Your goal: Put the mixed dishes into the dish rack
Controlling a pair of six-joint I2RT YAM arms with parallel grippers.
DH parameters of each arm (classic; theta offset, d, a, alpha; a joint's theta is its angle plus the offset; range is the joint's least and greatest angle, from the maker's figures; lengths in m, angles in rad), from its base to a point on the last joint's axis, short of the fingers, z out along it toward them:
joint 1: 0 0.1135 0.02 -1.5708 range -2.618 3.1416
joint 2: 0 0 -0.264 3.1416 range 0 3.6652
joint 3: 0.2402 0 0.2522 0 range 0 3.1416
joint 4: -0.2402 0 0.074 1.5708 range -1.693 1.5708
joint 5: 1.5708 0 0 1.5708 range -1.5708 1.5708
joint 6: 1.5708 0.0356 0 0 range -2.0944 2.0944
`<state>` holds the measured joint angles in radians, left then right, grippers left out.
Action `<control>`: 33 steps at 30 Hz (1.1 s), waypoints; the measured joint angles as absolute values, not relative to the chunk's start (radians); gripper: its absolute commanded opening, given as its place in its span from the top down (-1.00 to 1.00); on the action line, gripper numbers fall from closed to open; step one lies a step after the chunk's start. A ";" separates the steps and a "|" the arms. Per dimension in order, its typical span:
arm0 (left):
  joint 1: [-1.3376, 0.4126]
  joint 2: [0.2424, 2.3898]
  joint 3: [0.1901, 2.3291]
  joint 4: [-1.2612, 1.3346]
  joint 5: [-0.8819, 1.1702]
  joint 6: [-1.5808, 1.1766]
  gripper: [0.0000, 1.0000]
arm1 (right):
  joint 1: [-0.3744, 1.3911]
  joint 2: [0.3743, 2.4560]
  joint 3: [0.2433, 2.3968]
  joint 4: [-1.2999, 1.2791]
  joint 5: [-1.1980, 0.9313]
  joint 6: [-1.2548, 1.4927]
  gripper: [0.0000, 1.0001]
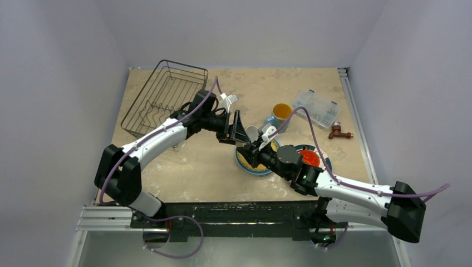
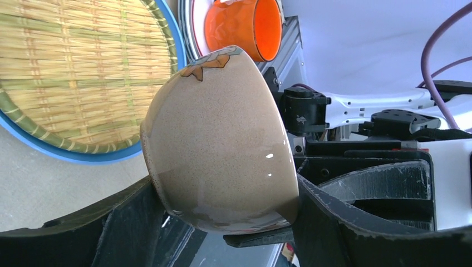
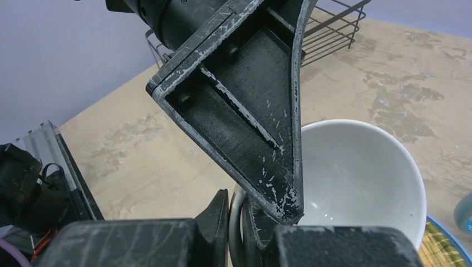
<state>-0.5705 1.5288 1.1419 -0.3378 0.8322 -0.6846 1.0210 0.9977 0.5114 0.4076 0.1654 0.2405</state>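
The cream cup is held in the air between both grippers, above the yellow woven plate, which lies on the plain blue plate. My left gripper has one finger on each side of the cup's body. My right gripper pinches the cup's rim; the white inside of the cup faces it. The orange cup lies on the teal-rimmed plate. The blue mug stands behind. The dish rack stands at the back left. The red-dotted plate is out of view.
A clear plastic compartment box and a small red-brown fitting lie at the back right. The left gripper's finger fills the middle of the right wrist view, with the rack behind it.
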 measured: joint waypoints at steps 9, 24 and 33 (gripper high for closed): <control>-0.572 1.529 1.147 -0.383 0.775 -0.657 0.19 | 1.022 1.049 0.531 0.403 0.168 0.241 1.00; -0.577 1.527 1.155 -0.429 0.719 -0.624 1.00 | 1.028 1.093 0.550 0.395 0.175 0.243 1.00; -0.582 1.525 1.156 -0.426 0.701 -0.616 1.00 | 1.036 1.093 0.554 0.381 0.190 0.253 0.39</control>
<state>-0.5816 1.5253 1.1561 -0.4263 0.7006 -0.6155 1.0355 1.0931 0.5545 0.3809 0.1902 0.2531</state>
